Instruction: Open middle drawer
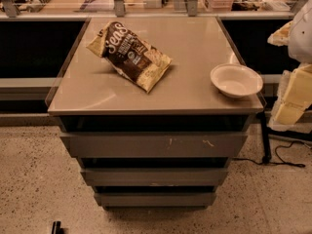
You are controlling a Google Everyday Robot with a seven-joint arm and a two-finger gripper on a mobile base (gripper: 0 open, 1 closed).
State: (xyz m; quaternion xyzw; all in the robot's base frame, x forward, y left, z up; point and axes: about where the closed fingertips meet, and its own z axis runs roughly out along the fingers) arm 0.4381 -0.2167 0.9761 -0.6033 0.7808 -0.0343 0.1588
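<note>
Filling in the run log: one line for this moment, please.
middle drawer: shut, untouched | gripper: partly in view | arm: right edge | cabinet top: bag, bowl

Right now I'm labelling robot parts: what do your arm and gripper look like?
At the right edge, partly cut off: a white rounded arm shell, and below it the gripper, blocky pale cream-yellow pieces beside the cabinet. No markings or cables show on them.

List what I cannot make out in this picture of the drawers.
- Gripper: partly out of the camera view; it shows below the arm, cut by the right edge.
- Middle drawer inside: hidden by its front.
- Bag small print: too small to read.
</note>
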